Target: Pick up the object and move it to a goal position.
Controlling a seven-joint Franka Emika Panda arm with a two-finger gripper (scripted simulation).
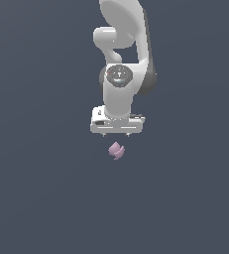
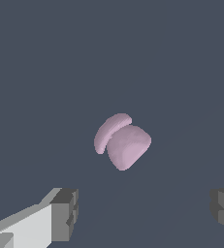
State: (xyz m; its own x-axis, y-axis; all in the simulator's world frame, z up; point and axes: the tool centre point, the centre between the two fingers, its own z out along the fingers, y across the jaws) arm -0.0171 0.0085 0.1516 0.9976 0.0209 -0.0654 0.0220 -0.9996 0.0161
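The claw [image 1: 116,134] hangs just above the object [image 1: 116,150], fingers spread wide and holding nothing. In the wrist view the two dark fingertips [image 2: 65,213] stand far apart, with the object [image 2: 122,140] lying on the bare grey surface [image 1: 36,198] ahead of the gap between them, apart from both.

The object is a tiny pale pink-lilac lump, much smaller than the claw. From the wrist camera it reads as two rounded lobes: a thin curved flap leaning against a fatter, smooth-sided body. I'd judge it light and rigid, so weight is no worry; the trouble is its shape. Those rounded, shiny-looking faces give the pads little flat to bear on, and a small piece like this could squirt sideways or roll as the fingers close. My guess is the safest hold is across the fatter lobe, at its widest part, with the claw brought low enough that the pads meet it at mid-height and not on the sloping top.

No brand, label or writing shows anywhere, on the arm or on the object. No goal marker shows in either view.
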